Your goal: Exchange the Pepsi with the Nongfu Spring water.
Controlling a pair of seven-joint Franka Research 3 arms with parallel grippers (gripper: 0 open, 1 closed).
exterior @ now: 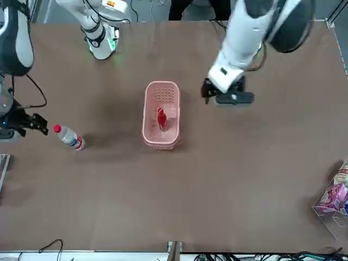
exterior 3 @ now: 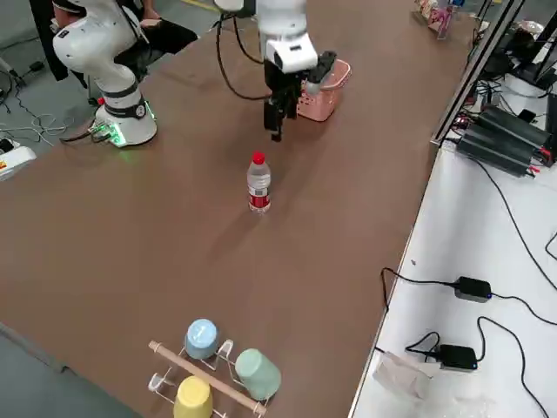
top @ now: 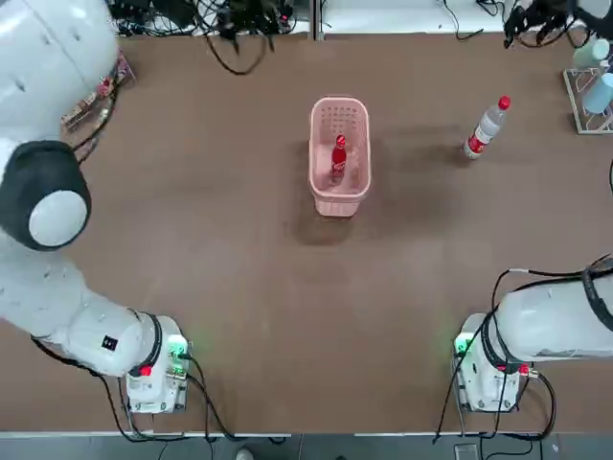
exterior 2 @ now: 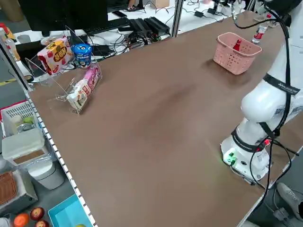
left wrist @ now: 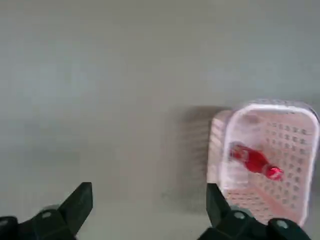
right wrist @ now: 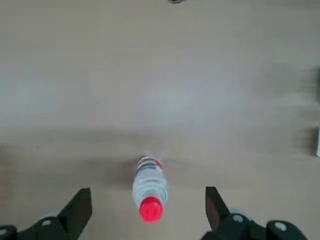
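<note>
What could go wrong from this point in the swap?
The Pepsi stands upright inside the narrow pink basket; the open left tool could catch the rim or tip it. The water bottle stands free on the table, so the open right tool could topple it.

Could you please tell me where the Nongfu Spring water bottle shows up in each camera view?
Top: Nongfu Spring water, right of the pink basket.
Front, left of the basket.
Left side, top right, beyond the basket.
Right side, centre, nearer than the basket.
Left wrist: not in it.
Right wrist, bottom centre.
</note>
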